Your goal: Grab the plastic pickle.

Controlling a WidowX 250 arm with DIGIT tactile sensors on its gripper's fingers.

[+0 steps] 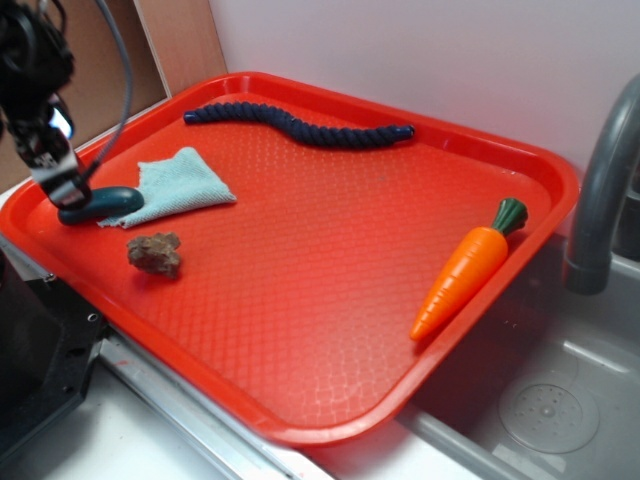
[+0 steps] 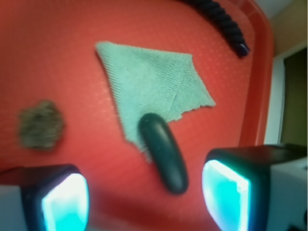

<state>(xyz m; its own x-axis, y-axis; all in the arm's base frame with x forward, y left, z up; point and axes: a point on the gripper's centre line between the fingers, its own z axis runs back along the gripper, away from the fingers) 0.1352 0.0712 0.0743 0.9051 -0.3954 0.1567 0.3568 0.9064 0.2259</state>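
From the side view, the claw [image 1: 70, 190] is down at the near-left corner of the red tray [image 1: 330, 300], right over the pickle [image 1: 105, 203], which lies half on a pale blue cloth [image 1: 180, 183]. A brown rock [image 1: 155, 254] sits just beside it.

From the wrist view, the claw [image 2: 144, 202] is spread, one finger [image 2: 65, 202] either side of the pickle [image 2: 163, 153]. It lies slanted and nearer the right finger, so that glossy shape could squirt out or the cloth [image 2: 154, 82] could snag.
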